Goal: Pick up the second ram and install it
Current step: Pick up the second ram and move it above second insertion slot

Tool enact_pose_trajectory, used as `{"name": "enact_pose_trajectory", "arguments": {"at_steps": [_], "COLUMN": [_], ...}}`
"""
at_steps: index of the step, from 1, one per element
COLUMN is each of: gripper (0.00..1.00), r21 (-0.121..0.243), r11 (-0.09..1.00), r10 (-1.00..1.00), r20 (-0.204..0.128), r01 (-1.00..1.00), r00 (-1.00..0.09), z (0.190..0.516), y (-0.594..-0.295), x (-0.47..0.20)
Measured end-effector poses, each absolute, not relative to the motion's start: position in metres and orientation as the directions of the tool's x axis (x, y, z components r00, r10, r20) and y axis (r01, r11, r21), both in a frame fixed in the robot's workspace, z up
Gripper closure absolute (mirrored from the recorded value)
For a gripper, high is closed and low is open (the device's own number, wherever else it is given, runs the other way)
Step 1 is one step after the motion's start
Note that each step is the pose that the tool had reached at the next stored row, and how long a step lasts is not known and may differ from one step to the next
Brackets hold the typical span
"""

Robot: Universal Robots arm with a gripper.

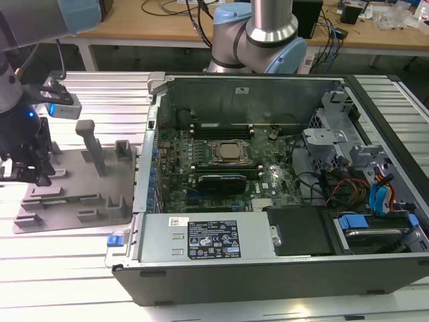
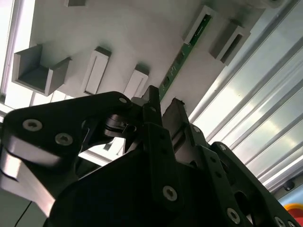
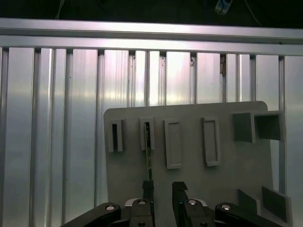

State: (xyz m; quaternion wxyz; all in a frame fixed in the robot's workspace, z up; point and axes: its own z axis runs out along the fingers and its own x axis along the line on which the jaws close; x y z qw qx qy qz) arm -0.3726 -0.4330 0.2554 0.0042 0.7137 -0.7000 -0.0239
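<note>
Pincer [image 3: 163, 189] is open and empty, with a clear gap between the fingers. It hovers low over the grey plate [image 3: 189, 111], which sits on the ribbed aluminium surface [image 3: 47, 142] at the exterior view's left of the open computer case [image 1: 255, 282]. Second ram [image 2: 183, 56] stands on edge in that plate, one end tucked into a slotted block [image 3: 151, 139], the other running toward the fingertips. In the first wrist view it lines up nearer one finger than the middle of the gap (could be parallax, can't tell). Handling call: light and thin, stiff along its length, but it won't tolerate bending or twist. The chips and contact edge are the fragile bits. The flat faces look smooth, so I'd expect slip under a weak grip. Best hold, in my judgement: pinch across the two flat faces near mid-length at the upper edge, well off the contacts, squared up so it can't cock. Any side load while it sits in the slot risks cracking the board.
</note>
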Motion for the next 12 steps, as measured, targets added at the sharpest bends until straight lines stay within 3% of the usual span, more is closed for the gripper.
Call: {"name": "enact_pose_trajectory", "arguments": {"at_steps": [12], "gripper": [0.72], "r21": [0.04], "r11": [-0.041], "r10": [-0.999], "r20": [-0.028], "r01": [-0.998], "r00": [0.04], "z": [0.225], "y": [-0.439], "x": [-0.373]}}
